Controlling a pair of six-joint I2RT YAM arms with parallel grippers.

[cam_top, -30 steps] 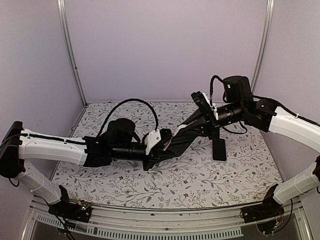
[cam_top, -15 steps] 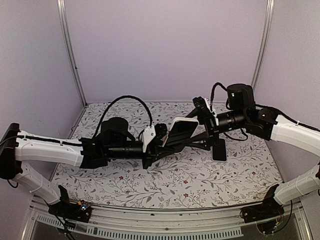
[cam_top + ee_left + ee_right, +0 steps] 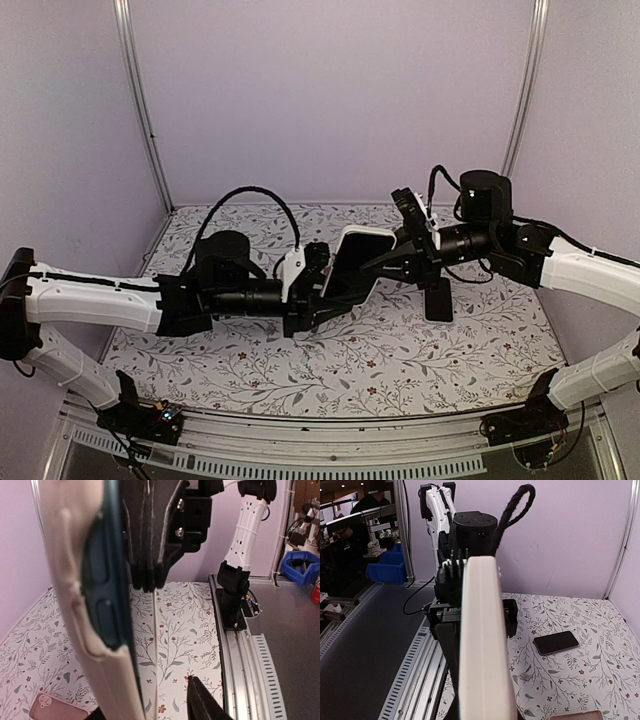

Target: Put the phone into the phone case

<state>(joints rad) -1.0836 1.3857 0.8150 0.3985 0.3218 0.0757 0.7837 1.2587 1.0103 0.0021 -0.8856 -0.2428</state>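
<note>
A cream phone case (image 3: pixel 355 262) with a dark teal phone (image 3: pixel 102 580) seated in it hangs in the air between the two arms, tilted on edge. My right gripper (image 3: pixel 402 258) is shut on its upper end; its black fingers (image 3: pixel 150 545) clamp it in the left wrist view. My left gripper (image 3: pixel 316 292) is at the lower end. There the case (image 3: pixel 75 605) lies by the left finger, and the right finger (image 3: pixel 200 702) stands apart from the screen, so the jaws are open. In the right wrist view the case (image 3: pixel 482 645) is edge-on and hides the fingers.
A black phone (image 3: pixel 437 298) lies flat on the floral table at the right, also in the right wrist view (image 3: pixel 556 642). A pink case or phone (image 3: pixel 47 706) lies on the table under the arms. An aluminium rail (image 3: pixel 240 655) runs along the near table edge.
The case has turned from dark and flat to on edge, its cream rim showing. The right gripper stayed about where it was. The left gripper rose a little.
</note>
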